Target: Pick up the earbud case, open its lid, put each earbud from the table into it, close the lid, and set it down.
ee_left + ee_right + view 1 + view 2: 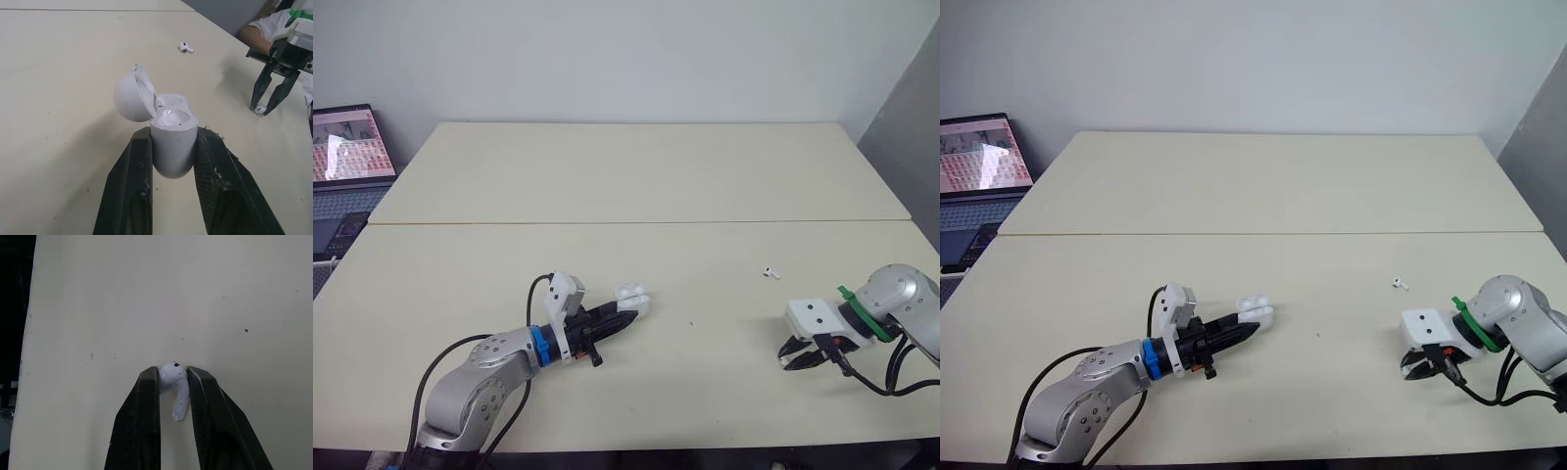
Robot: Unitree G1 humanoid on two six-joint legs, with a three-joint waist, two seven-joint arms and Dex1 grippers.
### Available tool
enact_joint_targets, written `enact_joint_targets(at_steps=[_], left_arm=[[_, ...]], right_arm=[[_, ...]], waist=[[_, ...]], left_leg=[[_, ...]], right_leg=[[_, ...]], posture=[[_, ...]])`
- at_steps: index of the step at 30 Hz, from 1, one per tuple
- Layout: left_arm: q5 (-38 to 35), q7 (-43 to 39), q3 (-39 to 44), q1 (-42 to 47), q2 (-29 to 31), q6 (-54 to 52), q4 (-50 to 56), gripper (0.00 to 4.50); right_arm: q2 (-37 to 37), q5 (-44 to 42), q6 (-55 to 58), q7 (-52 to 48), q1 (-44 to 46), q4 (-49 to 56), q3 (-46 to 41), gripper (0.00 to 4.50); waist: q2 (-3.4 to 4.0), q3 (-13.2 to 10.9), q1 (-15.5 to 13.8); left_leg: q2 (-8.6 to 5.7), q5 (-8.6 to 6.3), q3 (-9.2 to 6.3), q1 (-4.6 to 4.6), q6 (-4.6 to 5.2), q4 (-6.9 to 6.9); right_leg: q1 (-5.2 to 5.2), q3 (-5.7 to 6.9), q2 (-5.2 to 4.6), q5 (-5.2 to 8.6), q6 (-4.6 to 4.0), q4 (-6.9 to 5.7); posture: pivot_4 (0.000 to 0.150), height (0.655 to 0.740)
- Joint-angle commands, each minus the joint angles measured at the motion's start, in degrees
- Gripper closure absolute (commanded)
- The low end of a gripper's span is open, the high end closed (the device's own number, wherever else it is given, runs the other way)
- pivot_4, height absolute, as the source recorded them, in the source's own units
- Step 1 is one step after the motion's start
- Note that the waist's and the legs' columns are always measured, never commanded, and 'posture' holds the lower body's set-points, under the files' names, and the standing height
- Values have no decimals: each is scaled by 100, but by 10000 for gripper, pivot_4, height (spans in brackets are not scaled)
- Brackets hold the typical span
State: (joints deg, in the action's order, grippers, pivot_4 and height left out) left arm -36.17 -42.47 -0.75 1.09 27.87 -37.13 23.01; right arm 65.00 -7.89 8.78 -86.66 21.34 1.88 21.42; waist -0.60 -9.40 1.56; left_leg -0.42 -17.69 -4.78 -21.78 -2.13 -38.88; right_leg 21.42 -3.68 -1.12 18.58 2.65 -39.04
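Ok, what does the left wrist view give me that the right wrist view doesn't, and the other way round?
Left wrist view: the earbud case, lid open and no earbud visible inside, clamped in the left gripper, plus the loose earbud lying further off on the table. Right wrist view: a close look at the right gripper pressed against both sides of the gripped earbud, stem pointing back toward the wrist. Shared: the right gripper, the gripped earbud at its tips, and the table.

open laptop, screen lit, at far left before the pale wall
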Motion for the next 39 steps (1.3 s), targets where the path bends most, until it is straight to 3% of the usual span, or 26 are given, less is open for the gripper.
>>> enact_joint_targets(at_steps=[1, 12, 24, 31, 39], left_arm=[[-101, -70, 20, 69, 26, 23, 155, 37114], [-101, -101, 29, 112, 12, 24, 130, 37114], [-81, -178, -7, 173, 39, 22, 72, 37114], [-91, -171, 21, 151, 55, 15, 98, 37114], [-106, -198, -28, 174, 51, 0, 57, 37114]], right_arm=[[-75, 93, -106, -75, 145, -145, -182, 36750], [-91, 216, -292, -87, 145, -166, -291, 223], [-45, 323, -394, -75, 292, -164, -504, 223], [256, -213, 125, 35, -213, 529, -1279, 223], [652, -834, 782, 186, -1846, 1654, -2395, 27074]], waist=[[0, 0, 2], [0, 0, 2], [0, 0, -1], [0, 0, -13], [0, 0, -77]], left_leg=[[0, 0, 0, 0, 0, 0], [0, 0, -1, 1, 0, 0], [-1, 0, 0, -1, 0, 0], [-1, 0, -3, -3, 0, 0], [-1, 0, -3, -4, 0, -1]], right_leg=[[0, 0, 0, 0, 0, 0], [-1, 0, 0, 0, 0, 0], [0, 0, 0, 0, 0, 0], [1, 2, -1, 0, 0, 0], [-4, 3, -1, 0, 0, 1]], posture=[[1500, 7400], [1500, 7400], [1500, 7400], [1500, 7400], [1500, 7400]])
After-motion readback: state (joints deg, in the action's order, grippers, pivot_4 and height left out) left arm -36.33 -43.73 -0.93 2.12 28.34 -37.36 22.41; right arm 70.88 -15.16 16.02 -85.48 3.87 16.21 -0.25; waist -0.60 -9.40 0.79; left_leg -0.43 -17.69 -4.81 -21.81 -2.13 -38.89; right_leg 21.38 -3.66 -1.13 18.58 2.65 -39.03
